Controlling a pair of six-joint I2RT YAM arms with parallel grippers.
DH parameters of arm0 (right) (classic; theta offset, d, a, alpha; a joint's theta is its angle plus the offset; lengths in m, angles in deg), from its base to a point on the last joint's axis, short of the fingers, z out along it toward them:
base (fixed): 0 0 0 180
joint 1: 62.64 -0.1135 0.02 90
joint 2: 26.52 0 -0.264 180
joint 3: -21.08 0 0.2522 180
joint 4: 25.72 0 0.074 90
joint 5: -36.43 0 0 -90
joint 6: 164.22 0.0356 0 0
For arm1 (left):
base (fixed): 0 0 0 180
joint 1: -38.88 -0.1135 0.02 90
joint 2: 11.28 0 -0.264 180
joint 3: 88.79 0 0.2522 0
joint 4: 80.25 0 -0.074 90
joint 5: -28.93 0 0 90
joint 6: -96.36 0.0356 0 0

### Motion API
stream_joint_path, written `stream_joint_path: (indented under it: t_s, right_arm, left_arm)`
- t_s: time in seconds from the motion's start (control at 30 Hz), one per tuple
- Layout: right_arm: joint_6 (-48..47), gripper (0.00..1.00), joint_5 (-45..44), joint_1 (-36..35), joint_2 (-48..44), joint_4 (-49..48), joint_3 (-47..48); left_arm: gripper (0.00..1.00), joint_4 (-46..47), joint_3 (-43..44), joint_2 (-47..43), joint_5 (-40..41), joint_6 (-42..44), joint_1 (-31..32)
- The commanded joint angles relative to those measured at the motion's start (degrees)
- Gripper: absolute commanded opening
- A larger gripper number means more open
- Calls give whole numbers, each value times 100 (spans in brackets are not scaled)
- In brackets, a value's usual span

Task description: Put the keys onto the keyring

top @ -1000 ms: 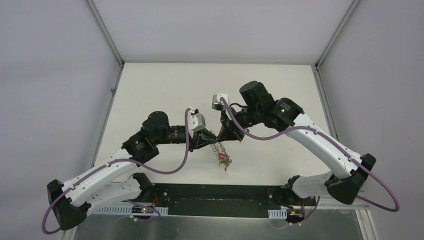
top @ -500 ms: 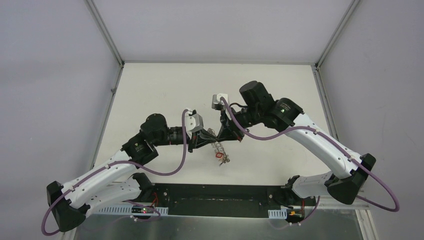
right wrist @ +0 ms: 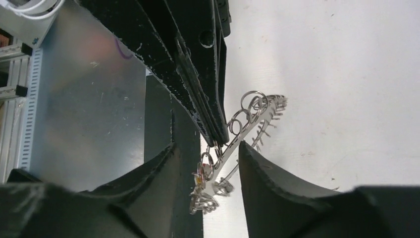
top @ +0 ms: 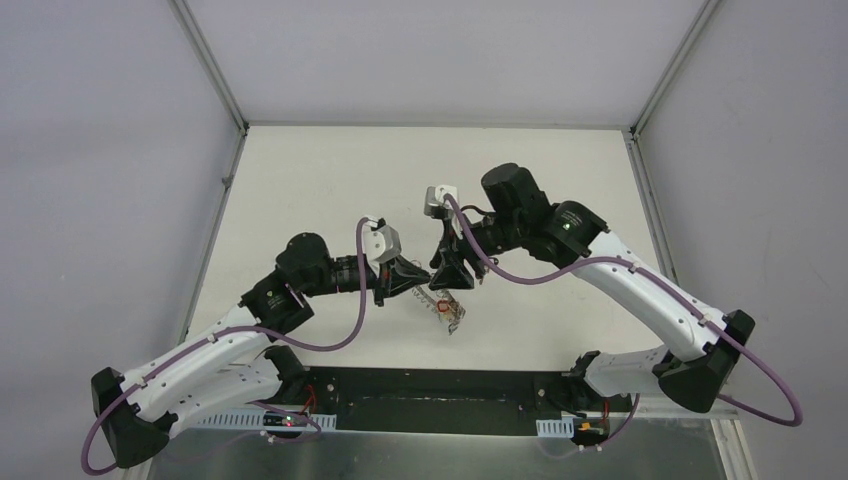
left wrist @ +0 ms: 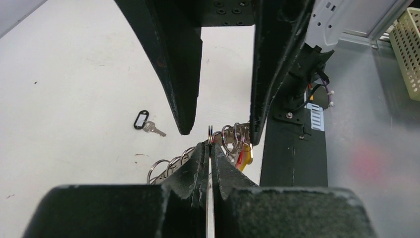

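The keyring [right wrist: 250, 121], a flat grey ring edged with small silver loops, hangs above the table between both arms [top: 447, 305]. My left gripper [left wrist: 209, 145] is shut on one of its loops, with more loops [left wrist: 171, 163] showing beside the fingers. Red- and yellow-tagged keys [left wrist: 242, 156] dangle from the ring's low end [right wrist: 205, 196]. My right gripper [right wrist: 208, 148] stands open, its fingers [right wrist: 262, 178] on either side of the ring without touching it. One of the keys, black-tagged [left wrist: 142, 120], lies flat on the table beyond.
A black base plate [left wrist: 292, 148] and a metal shelf [left wrist: 366, 139] run along the near edge, nearer the front than the hanging ring. A pale mesh basket [left wrist: 408, 49] sits off the table. White table surface [top: 330, 180] spreads to the back and left.
My right gripper has opened and let go of the keyring. My left gripper has closed on a loop and now holds the ring alone; the ring has swung slightly right.
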Motion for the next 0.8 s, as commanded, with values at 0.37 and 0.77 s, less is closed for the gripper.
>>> stream_joint_path:
  t_s: [0.37, 0.77]
  right_arm:
    - [728, 73, -910, 57, -489, -1136, -957]
    - [646, 17, -1245, 29, -460, -1414, -1238]
  left_arm:
    - [0, 1403, -428, -439, 1197, -935, 33]
    - [0, 1424, -450, -468, 1316, -1162, 37]
